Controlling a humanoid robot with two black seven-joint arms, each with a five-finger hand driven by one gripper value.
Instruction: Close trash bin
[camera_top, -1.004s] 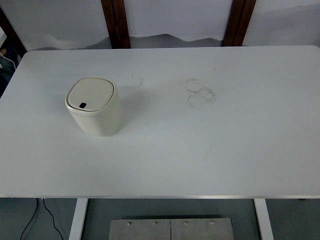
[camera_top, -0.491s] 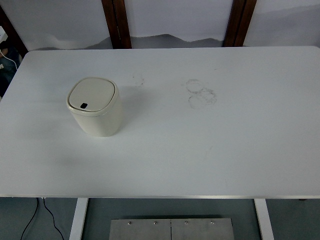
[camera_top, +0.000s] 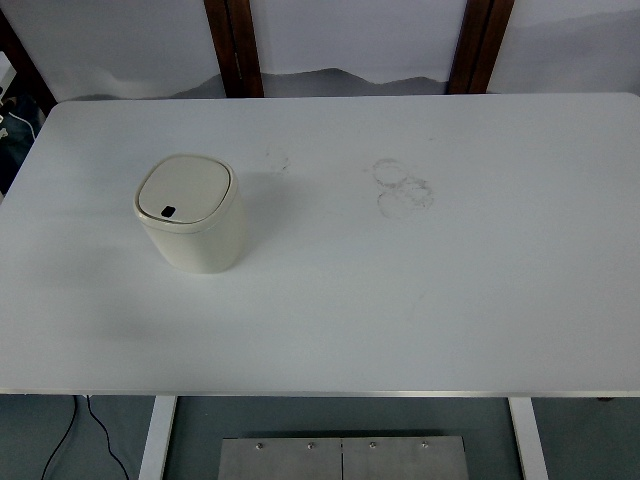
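Note:
A small cream trash bin stands upright on the left half of the white table. Its lid lies flat on the rim, with a small dark button near the lid's front edge. Neither of my arms nor hands shows anywhere in the head view.
Faint grey ring marks stain the table right of centre. Two dark wooden posts stand behind the far edge. A cable hangs below the table's near left corner.
The whole view has drifted a few pixels to the right. The bin itself looks unmoved on the table.

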